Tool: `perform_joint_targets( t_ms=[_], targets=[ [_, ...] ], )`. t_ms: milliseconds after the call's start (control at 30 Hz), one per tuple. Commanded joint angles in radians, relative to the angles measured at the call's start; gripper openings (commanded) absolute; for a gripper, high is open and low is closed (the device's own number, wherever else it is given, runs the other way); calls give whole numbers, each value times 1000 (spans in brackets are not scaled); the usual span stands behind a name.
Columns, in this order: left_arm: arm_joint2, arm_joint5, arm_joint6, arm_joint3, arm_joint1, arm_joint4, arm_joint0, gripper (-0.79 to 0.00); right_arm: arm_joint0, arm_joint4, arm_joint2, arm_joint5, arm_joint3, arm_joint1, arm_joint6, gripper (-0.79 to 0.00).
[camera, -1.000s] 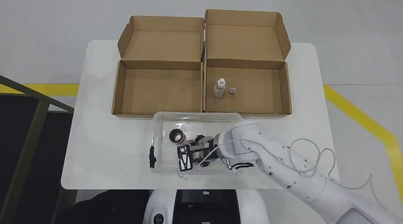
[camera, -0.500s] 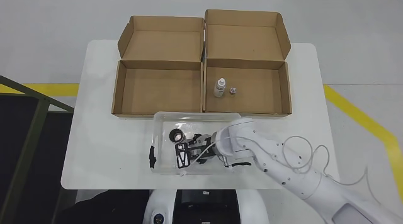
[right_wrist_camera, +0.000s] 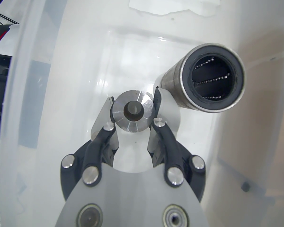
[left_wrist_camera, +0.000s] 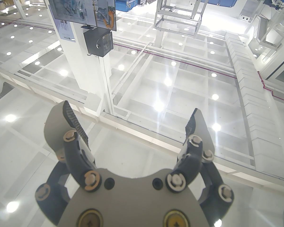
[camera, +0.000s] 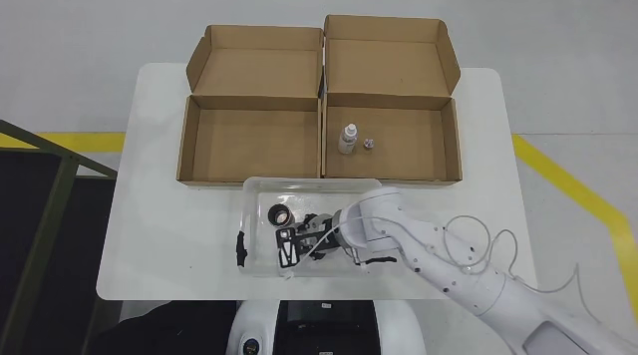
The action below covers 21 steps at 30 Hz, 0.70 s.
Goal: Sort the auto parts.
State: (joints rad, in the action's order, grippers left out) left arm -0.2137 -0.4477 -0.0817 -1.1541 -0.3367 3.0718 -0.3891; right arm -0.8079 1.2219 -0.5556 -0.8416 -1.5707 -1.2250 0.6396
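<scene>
Right wrist: bushing [right_wrist_camera: 133, 111] in end effector [right_wrist_camera: 133, 102]

White table [camera: 150, 156]: cardboard box [camera: 249, 143], second box [camera: 409, 146] beside, clear bin [camera: 261, 183].

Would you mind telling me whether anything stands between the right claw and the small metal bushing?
Nothing visible does: the right claw is shut on the bushing, a finger on each side. The linear bearing lies close beside one finger in the clear bin, not between them.
</scene>
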Motion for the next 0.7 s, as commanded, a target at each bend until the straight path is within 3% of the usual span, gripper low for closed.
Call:
perform_joint_targets(
  t_ms=[0, 333, 667],
  targets=[
    [0, 0, 0, 0, 0, 0, 0, 0, -1, 1, -3, -3, -6, 0, -1, -785],
    [0, 0, 0, 0, 0, 0, 0, 0, -31, -5, -51, -25, -101, 19, 17, -785],
    [0, 0, 0, 0, 0, 0, 0, 0, -87, -55, -167, -26, -226, 54, -16, -785]
  ],
)
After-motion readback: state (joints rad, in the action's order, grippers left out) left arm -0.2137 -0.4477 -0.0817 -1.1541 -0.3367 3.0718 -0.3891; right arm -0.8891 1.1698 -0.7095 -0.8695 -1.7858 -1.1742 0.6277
